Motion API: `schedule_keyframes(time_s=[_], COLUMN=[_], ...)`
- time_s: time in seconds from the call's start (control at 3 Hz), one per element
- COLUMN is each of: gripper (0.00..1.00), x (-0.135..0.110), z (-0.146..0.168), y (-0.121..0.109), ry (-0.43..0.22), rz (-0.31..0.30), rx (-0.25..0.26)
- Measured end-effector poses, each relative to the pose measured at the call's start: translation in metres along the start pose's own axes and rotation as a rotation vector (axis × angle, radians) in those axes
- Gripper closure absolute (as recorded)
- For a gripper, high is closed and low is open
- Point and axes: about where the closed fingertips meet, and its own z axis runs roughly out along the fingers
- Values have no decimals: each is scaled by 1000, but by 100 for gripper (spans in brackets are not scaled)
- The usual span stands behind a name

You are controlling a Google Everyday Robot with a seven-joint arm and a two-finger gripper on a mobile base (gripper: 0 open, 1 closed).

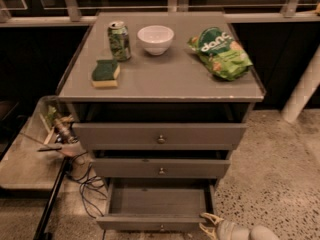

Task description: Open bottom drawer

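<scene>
The bottom drawer (pixel 159 204) of the grey cabinet is pulled well out, and its shallow grey tray looks empty. Its slim front carries a small round knob (pixel 161 228) at the frame's lower edge. My gripper (pixel 207 223) sits at the drawer's front right corner, its pale fingertips spread apart beside the drawer front and holding nothing. The white arm runs off to the lower right. The middle drawer (pixel 161 168) and the top drawer (pixel 160 136) above it are each out a little.
On the cabinet top (pixel 165 79) stand a green can (pixel 119 40), a white bowl (pixel 155 38), a green chip bag (pixel 220 52) and a green-and-yellow sponge (pixel 106 73). A low side table (pixel 25 159) with clutter and cables (pixel 85 184) is at the left. A white post (pixel 302 91) stands at the right.
</scene>
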Motion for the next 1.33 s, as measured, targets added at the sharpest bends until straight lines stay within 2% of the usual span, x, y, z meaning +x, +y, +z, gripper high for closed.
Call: schedule_keyframes(time_s=[1.0, 1.33], gripper=[100, 100], x=[-3, 5], z=[-10, -15], y=[6, 14], ry=[5, 27], rz=[7, 3], rx=[2, 5])
